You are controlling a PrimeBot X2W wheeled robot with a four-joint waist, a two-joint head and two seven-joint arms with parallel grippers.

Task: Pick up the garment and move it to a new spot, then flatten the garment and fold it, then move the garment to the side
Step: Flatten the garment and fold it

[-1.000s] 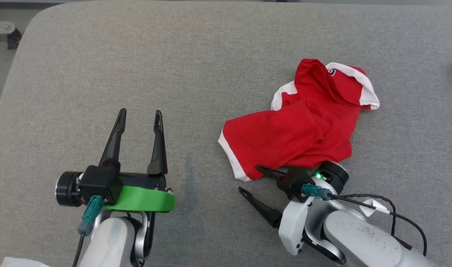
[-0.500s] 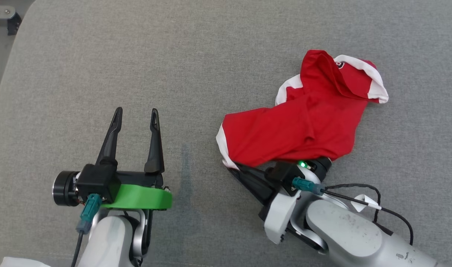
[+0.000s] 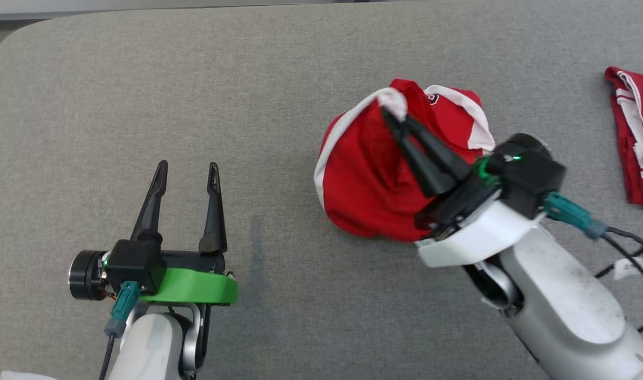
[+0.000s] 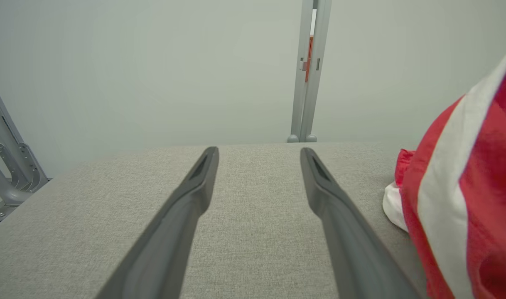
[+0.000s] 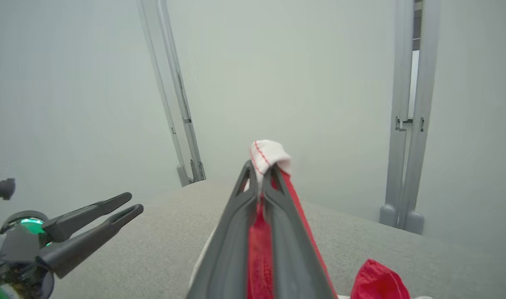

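The garment [image 3: 361, 174] is red with white trim and hangs bunched above the grey table [image 3: 279, 79], right of the middle. My right gripper [image 3: 389, 114] is shut on its white hem and holds that edge lifted; in the right wrist view the hem [image 5: 266, 155] pokes out between the closed fingertips. My left gripper [image 3: 186, 167] stands open over bare table at the lower left, well apart from the cloth. In the left wrist view its fingers [image 4: 197, 187] are spread, with the garment [image 4: 465, 199] hanging at the right edge.
A second red garment with white stripes [image 3: 635, 134] lies at the table's right edge. A cable [image 3: 620, 248] trails from my right wrist. The table's rounded left corner [image 3: 5, 47] is at the far side. Grey frame posts [image 5: 406, 124] stand behind the table.
My right gripper closed on the garment's white hem and lifted it up and away from me, so the cloth now hangs bunched. The head camera shifted. The left arm barely moved.
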